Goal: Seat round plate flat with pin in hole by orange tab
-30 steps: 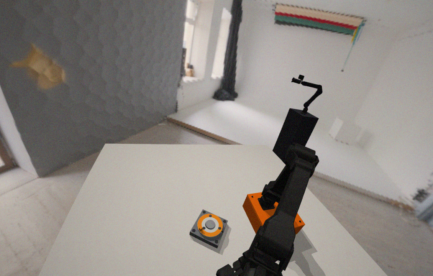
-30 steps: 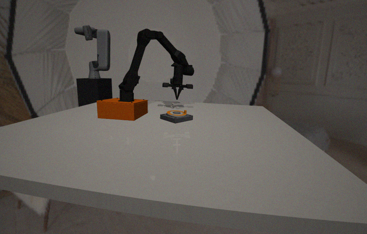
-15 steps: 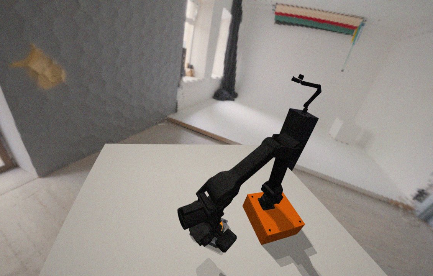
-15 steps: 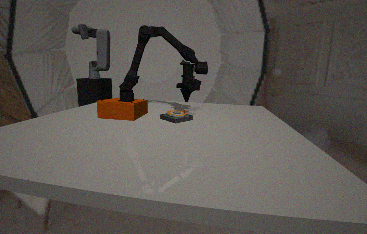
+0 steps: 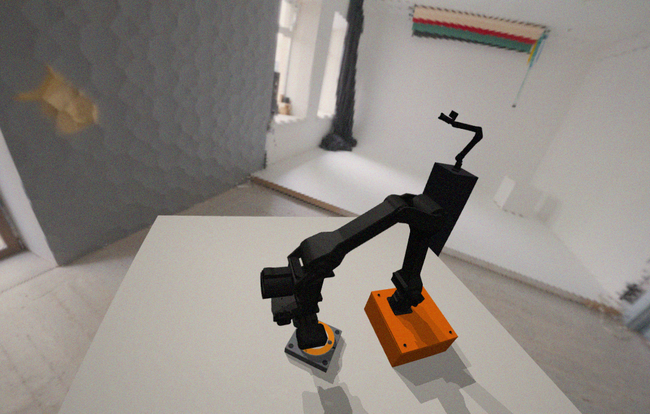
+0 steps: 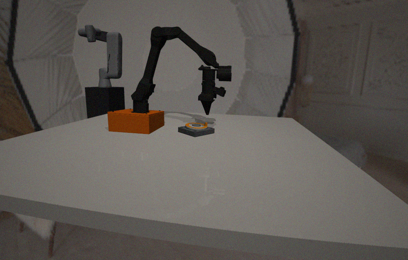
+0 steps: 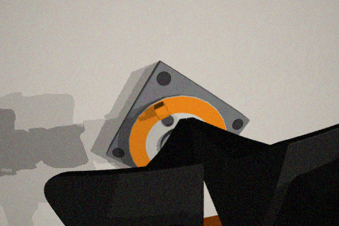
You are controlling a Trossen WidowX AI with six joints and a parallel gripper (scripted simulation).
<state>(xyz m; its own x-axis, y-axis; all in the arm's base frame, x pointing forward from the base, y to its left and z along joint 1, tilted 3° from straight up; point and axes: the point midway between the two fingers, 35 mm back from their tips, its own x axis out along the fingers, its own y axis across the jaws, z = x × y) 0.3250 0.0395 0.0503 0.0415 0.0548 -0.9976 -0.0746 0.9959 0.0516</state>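
Observation:
The round plate, an orange ring with a pale centre (image 5: 331, 340) (image 6: 187, 125) (image 7: 198, 104), sits around the post (image 6: 196, 125) on the square grey base (image 5: 293, 349) (image 6: 195, 132) (image 7: 183, 86). Its orange tab (image 6: 205, 124) (image 7: 162, 111) stands up at the upper left of the ring in the wrist view. A dark round hole (image 7: 167, 120) shows just inside the tab. The pin cannot be made out, and the plate's tilt is too small to judge. My gripper (image 6: 207, 113) (image 7: 186, 125) is shut and empty, above the plate without touching it. It hides the plate's lower right in the wrist view.
The orange box (image 5: 409, 329) (image 6: 128, 122) under my arm's foot stands beside the base on the pale table (image 5: 203, 309) (image 6: 247, 181). A second arm on a black pedestal (image 5: 448, 200) (image 6: 104, 100) stands behind. Arm shadows fall near the base.

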